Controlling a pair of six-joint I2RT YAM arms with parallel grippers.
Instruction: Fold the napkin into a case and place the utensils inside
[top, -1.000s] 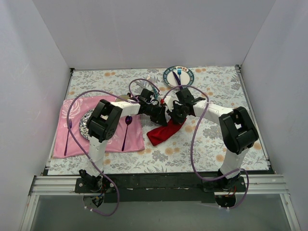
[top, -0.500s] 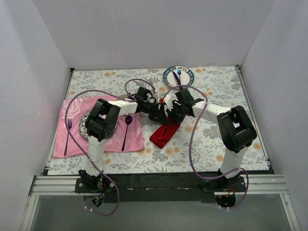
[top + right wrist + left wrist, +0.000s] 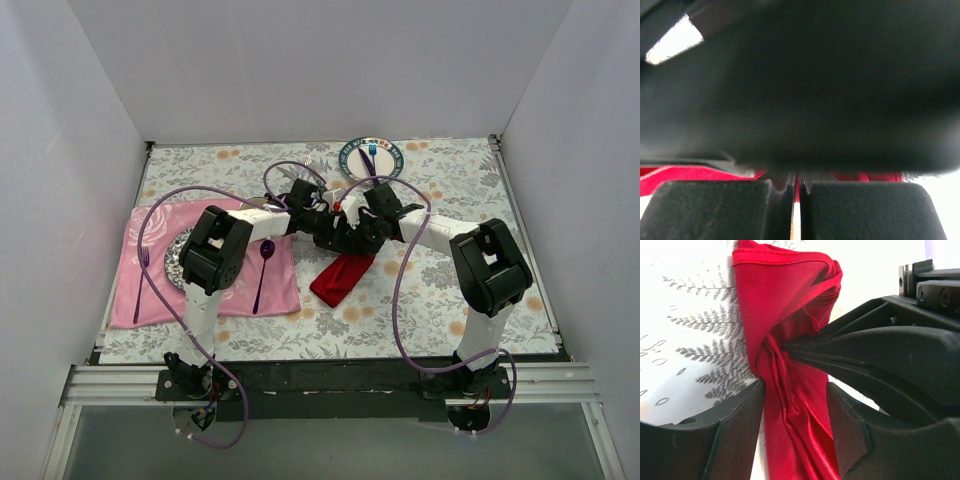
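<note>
Step in hand, by the look of it: still the fold, not the loading. The napkin [image 3: 790, 300] is a narrow folded strip, creased near the pincers. In the top view it sits about mid-counter, its upper end lifted where the two arms meet and the rest trailing toward 7 o'clock onto the counter [image 3: 440, 300]. The R pincer [image 3: 790, 346] is clenched on a pinch of cloth at the creases, and its own cam shows a red sliver between tight jaws. The L pincer [image 3: 795, 387] is released: jaws parted w/ the creased cloth running between them, gripping nothing. What looks like the utensils [image 3: 317, 162] lies at 12 o'clock of the arms, well apart from the napkin, too small to be sure. Next move likely calls for L to re-take a free edge or corner, then both to adjust the fold; a regrip on the bunched part would only deepen the creases. Vs 1 s ago: L pincer was near closed and has let go; the napkin, then splayed wider toward 8 o'clock, now lies narrower and straighter, and the L wrist sits a bit more toward 12.
</note>
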